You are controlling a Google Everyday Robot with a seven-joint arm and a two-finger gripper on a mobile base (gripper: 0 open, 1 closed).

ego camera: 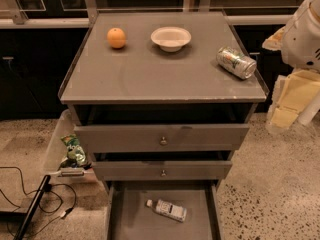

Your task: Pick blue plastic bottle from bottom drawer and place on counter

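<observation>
The blue plastic bottle (169, 209) is small and clear, with a white cap and a white label. It lies on its side on the flat floor of the open bottom drawer (130, 219), cap pointing left. The counter (150, 74) is the grey top of the cabinet, above the two knobbed drawers. A white part of my arm (305, 31) shows at the upper right edge, to the right of the counter. My gripper itself is open at the upper right, so nothing is near the bottle.
On the counter stand an orange (116, 37) and a white bowl (171, 38), and a dented silver-green can (235, 62) lies at the right edge. The middle drawers (162, 136) are partly open. A green bag (74, 152) lies in a clear bin and cables (30, 194) lie on the floor at the left. My gripper's pale yellow fingers (292, 101) are at the right.
</observation>
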